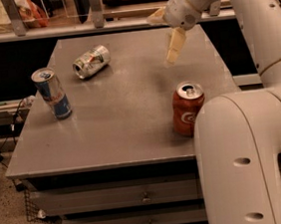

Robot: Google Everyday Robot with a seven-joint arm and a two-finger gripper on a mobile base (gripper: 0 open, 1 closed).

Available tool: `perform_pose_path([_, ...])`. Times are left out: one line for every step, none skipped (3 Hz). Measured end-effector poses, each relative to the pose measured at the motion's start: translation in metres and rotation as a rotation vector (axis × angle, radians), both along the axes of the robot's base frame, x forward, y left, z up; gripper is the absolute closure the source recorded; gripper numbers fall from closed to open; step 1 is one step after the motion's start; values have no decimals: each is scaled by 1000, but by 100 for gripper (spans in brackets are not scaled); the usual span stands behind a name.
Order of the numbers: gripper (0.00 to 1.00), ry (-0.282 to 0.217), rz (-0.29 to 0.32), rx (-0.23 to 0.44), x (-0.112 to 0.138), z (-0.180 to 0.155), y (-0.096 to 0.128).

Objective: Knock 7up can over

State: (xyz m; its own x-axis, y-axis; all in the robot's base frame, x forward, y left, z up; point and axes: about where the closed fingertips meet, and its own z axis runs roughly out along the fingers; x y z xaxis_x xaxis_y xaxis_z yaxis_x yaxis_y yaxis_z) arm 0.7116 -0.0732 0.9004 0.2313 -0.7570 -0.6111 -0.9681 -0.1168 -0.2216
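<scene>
The 7up can (91, 61), silvery-white with green lettering and a red spot, lies on its side at the back left of the grey table (125, 105). My gripper (174, 48) hangs above the back right of the table, well to the right of the can and apart from it. One pale finger (176, 44) points down at the tabletop.
A blue-and-silver slim can (52, 93) stands upright near the left edge. An orange-red can (187, 109) stands upright at the front right, next to my white arm (246, 163). A shelf with rails runs behind the table.
</scene>
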Motion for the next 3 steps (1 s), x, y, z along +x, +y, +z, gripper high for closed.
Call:
perform_pose_path([0,44,-139,131,-4,24,-32])
perform_pose_path([0,72,-290,287,-10,54,-73])
perform_pose_path([0,79,-328,314,-11,57,-85])
